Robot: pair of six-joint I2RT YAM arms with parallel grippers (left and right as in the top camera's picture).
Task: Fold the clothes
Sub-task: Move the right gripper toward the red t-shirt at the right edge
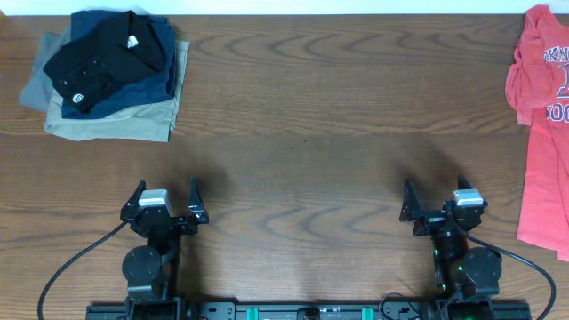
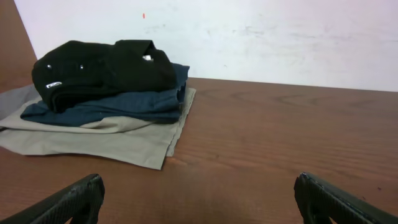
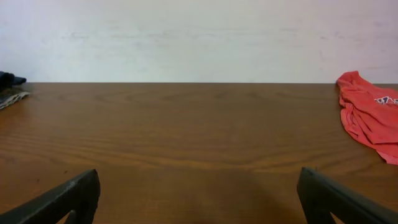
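Left gripper [image 1: 166,192], right gripper [image 1: 436,197]: wide open, empty. T-shirt [image 1: 540,116] rumpled, far 3 o'clock on bench [image 1: 302,133]; long reach risks snagging single layer, bunching.

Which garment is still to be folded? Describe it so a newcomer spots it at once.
On the brown wooden table, look to the right edge, beyond the right hand. There lies a coral-red short-sleeved cotton T-shirt with dark-blue-edged white block lettering. Unlike the black, navy and khaki folded garments stacked at the far left, it is unfolded and alone.
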